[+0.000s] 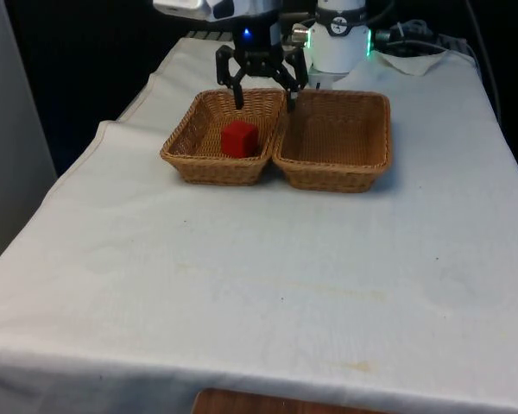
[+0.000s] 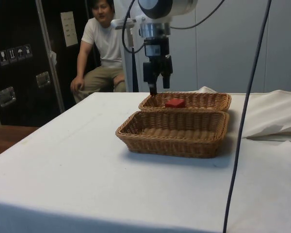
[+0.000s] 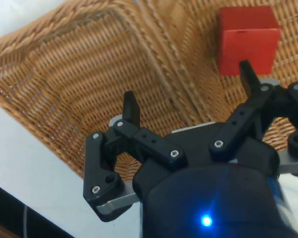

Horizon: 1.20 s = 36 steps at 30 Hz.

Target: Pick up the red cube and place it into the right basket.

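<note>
The pincer (image 1: 263, 93) hangs above the far rims of two wicker baskets, its two black fingers (image 1: 238, 93) spread wide apart and holding nothing. In the front view it sits over the seam where the two baskets meet, one fingertip above the far wall of the basket on the front view's left and the other just past the shared edge. In the side view the pincer (image 2: 157, 83) points straight down, its tips just above the rim of the farther basket and clear of the wicker. The red cube (image 1: 239, 138) rests on the floor of the left-hand basket (image 1: 188, 129), nearer the side that adjoins its neighbour, and a little nearer to the camera than the fingers, not touching them. From the wrist, the red cube (image 3: 247, 38) lies just beyond one fingertip (image 3: 249, 75), on the woven floor, while the other finger hangs over the empty basket, across the ridge of the two touching rims. The right-hand basket (image 1: 375, 129) stands flush against the first, side by side, with its weave bare. Both baskets sit on the white cloth of the bench (image 1: 259, 285), towards its far end. In the side view a person (image 2: 103, 48) in a white shirt sits beyond the bench, beside dark cabinets (image 2: 19, 58).
</note>
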Each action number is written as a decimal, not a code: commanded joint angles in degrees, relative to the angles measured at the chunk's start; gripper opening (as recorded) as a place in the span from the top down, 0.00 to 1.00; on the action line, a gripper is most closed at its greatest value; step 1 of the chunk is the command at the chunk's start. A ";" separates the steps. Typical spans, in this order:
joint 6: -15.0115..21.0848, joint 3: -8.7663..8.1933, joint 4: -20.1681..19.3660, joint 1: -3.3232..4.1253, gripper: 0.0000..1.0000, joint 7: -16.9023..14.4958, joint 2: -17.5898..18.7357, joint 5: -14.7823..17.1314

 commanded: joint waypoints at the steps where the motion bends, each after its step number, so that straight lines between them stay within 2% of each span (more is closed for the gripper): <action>1: -0.11 0.06 0.29 0.52 0.00 1.43 0.34 -1.03; 2: -0.11 0.46 0.34 0.52 0.00 2.01 0.29 -1.26; 3: 0.00 0.74 0.11 0.00 0.00 1.03 0.00 -0.46; 4: -0.11 0.74 0.40 0.52 0.00 2.41 0.29 -1.43; 6: -0.11 1.49 0.57 0.57 0.00 3.38 0.29 -1.83; 10: -0.17 3.15 0.86 0.52 0.00 5.96 0.40 -3.38; 11: 0.00 3.27 0.57 0.06 0.00 4.76 0.00 -2.35; 12: -0.17 3.44 0.92 0.46 0.00 6.47 0.40 -3.72; 13: -0.23 4.01 1.09 0.52 0.00 7.56 0.57 -4.47; 18: -0.40 5.27 1.60 0.52 0.00 10.43 0.69 -6.70; 19: -0.06 5.50 1.09 0.11 0.00 9.28 0.17 -5.67; 20: -0.52 5.50 1.66 0.52 0.00 11.06 0.69 -7.22; 22: -0.92 6.19 2.06 0.52 0.00 12.83 0.69 -8.65; 26: -1.72 7.10 2.69 0.52 0.00 15.13 0.52 -10.60; 27: -1.60 7.62 2.58 0.11 0.00 14.61 0.29 -10.08; 28: -2.18 7.56 3.09 0.52 0.00 16.10 0.40 -11.40; 36: -3.61 9.40 4.35 0.52 0.00 19.60 0.06 -14.73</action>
